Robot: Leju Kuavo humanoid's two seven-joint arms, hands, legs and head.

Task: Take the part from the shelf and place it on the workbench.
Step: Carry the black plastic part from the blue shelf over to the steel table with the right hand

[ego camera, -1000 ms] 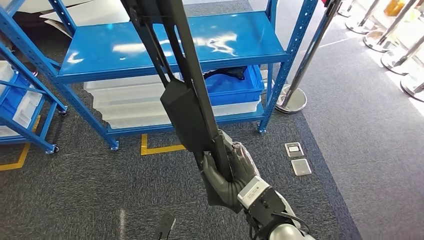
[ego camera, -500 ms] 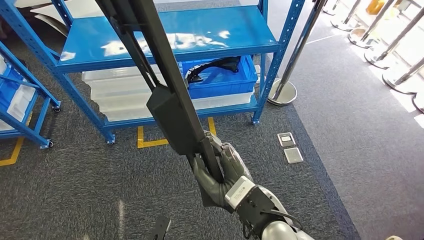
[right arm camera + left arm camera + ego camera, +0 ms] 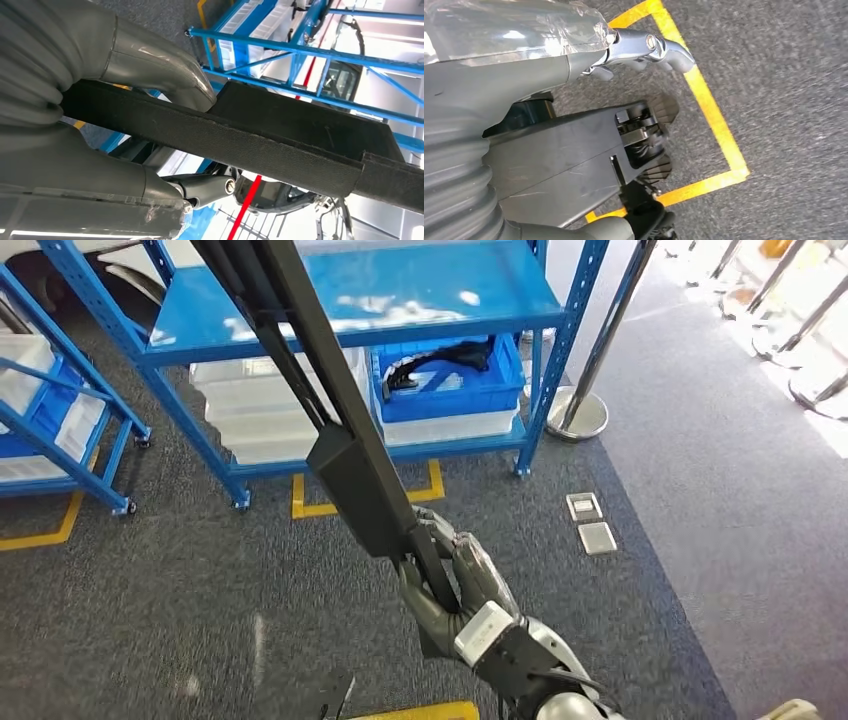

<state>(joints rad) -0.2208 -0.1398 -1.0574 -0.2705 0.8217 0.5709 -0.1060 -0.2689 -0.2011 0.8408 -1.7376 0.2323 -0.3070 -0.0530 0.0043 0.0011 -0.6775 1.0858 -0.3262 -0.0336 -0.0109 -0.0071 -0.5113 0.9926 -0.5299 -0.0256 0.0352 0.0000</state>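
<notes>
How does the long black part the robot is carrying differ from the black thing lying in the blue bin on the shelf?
The long black part is straight, lifted and gripped by the right hand. The black piece in the blue bin is curved, smaller in view and lies untouched. Both are black.

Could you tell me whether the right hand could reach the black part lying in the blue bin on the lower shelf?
Probably not: the right hand grips a long black part, and the blue bin sits well beyond it.

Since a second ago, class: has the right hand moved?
Yes: measured against the floor plates, the right hand, gripping the black part, has drawn back from the blue shelf.
</notes>
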